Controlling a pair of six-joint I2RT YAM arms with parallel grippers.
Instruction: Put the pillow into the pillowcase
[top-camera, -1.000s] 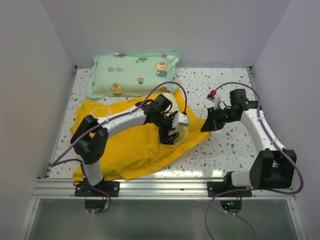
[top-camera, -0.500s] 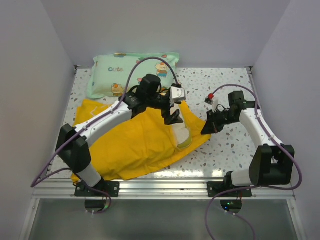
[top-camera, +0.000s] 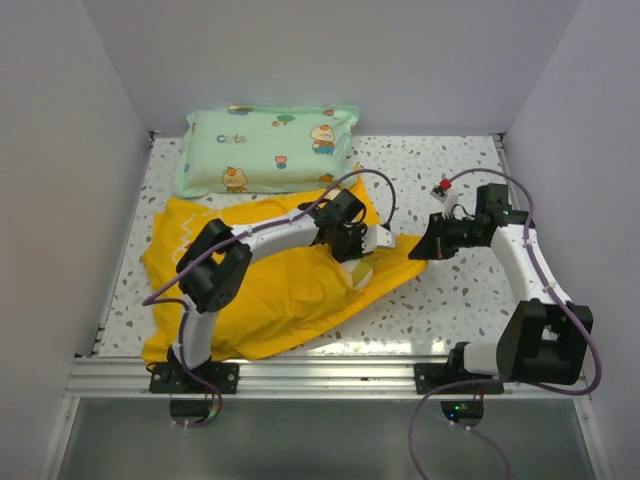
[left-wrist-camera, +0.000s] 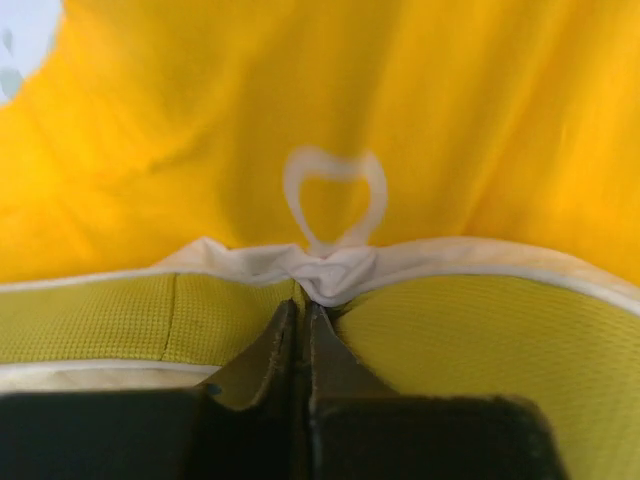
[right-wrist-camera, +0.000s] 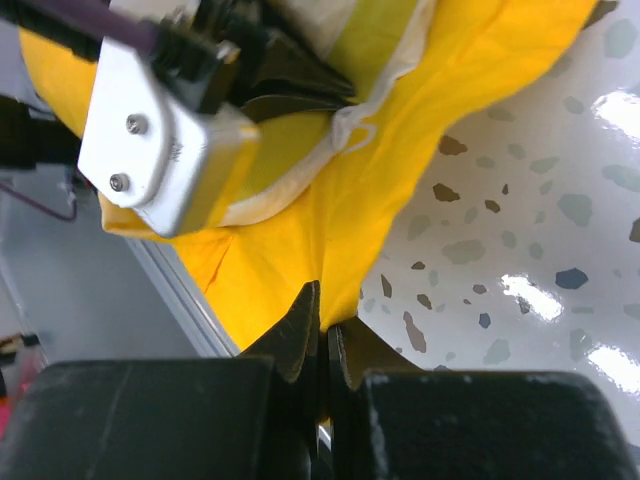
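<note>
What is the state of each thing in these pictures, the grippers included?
pillow: mostly hidden in the pillowcase, one edge showing at the opening.
pillowcase: rumpled, lying spread out, its right corner pinched.
green pillow: lying flat at the back, untouched.
left gripper: shut on the pillow's edge.
right gripper: shut on the pillowcase's corner.

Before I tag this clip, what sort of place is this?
Probably a robotics lab test cell: a speckled table boxed in by plain white walls, with a left arm and right arm bolted to an aluminium rail.
</note>
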